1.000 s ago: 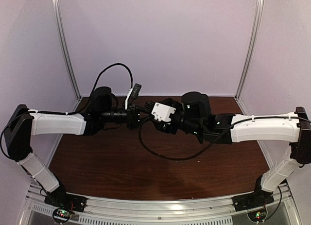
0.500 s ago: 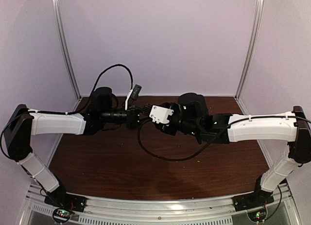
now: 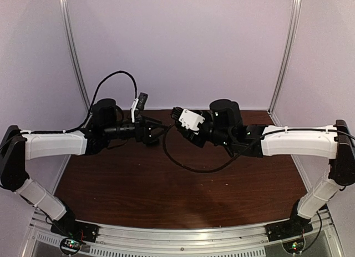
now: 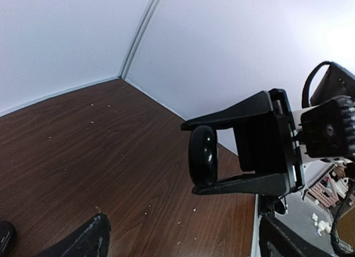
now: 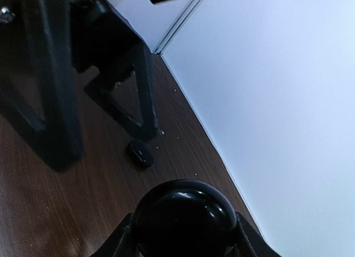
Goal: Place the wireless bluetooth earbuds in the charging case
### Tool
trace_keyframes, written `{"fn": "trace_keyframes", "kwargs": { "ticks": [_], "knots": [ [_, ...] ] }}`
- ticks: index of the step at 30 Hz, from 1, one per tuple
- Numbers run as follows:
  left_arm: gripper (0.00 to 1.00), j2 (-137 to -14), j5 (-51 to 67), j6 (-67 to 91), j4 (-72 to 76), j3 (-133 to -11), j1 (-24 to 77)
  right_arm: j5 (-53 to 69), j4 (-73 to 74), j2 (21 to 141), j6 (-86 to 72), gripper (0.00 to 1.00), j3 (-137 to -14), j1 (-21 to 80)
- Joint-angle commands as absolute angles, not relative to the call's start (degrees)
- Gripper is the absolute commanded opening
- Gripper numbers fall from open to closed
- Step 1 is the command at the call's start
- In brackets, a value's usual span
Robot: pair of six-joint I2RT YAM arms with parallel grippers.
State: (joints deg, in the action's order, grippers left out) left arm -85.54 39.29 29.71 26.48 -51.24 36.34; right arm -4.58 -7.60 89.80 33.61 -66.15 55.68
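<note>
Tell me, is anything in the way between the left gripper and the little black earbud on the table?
Nothing visible is. The earbud lies on the bare table well below the open left gripper. The right gripper holds the charging case up, out of that path.

Our two arms stretch inward with forearms level, the claws facing tip to tip, just apart. Our left claw [image 3: 160,125] stands spread wide; opposite it, our right claw [image 3: 176,114] pinches the charging case [image 4: 202,155].
</note>
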Motion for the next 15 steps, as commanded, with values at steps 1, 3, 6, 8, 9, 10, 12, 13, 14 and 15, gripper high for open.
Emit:
{"fn": "trace_keyframes", "kwargs": {
  "ticks": [1,3,6,8,9,10,12,13,14,15],
  "knots": [
    [0.97,-80.1,29.0,28.9,26.8,-48.7,32.7,3.7,-9.7,91.8,26.2,0.33,-66.1,51.2],
    [0.98,-78.2,24.4,29.0,25.7,-47.8,31.3,7.9,-9.5,94.9,22.7,0.33,-67.3,49.0],
    [0.98,-75.5,18.0,29.9,24.7,-46.1,29.8,13.1,-7.8,101.7,18.7,0.33,-71.5,46.3],
    [0.98,-74.0,15.1,29.8,24.4,-45.2,29.5,15.8,-7.0,106.2,16.9,0.34,-74.6,45.6],
    [0.98,-73.4,13.7,29.6,24.2,-44.8,29.5,16.7,-5.7,109.5,16.0,0.34,-76.9,45.3],
    [0.98,-72.8,12.4,29.6,23.8,-44.5,29.5,17.9,-4.3,112.0,15.3,0.34,-79.4,45.1],
    [0.98,-71.8,10.9,29.2,23.4,-44.0,29.5,19.4,-1.6,116.7,14.1,0.34,-84.6,44.8],
    [0.98,-71.5,10.6,29.1,23.3,-43.7,29.5,19.9,-0.6,118.8,13.5,0.34,-87.5,44.7],
    [0.98,-71.3,10.4,29.1,23.2,-43.6,29.5,20.3,0.3,121.0,13.0,0.34,-89.8,44.7],
    [0.98,-71.2,10.2,29.2,23.1,-43.4,29.5,20.5,1.7,122.8,12.5,0.34,-92.0,44.5]
  ]
}}
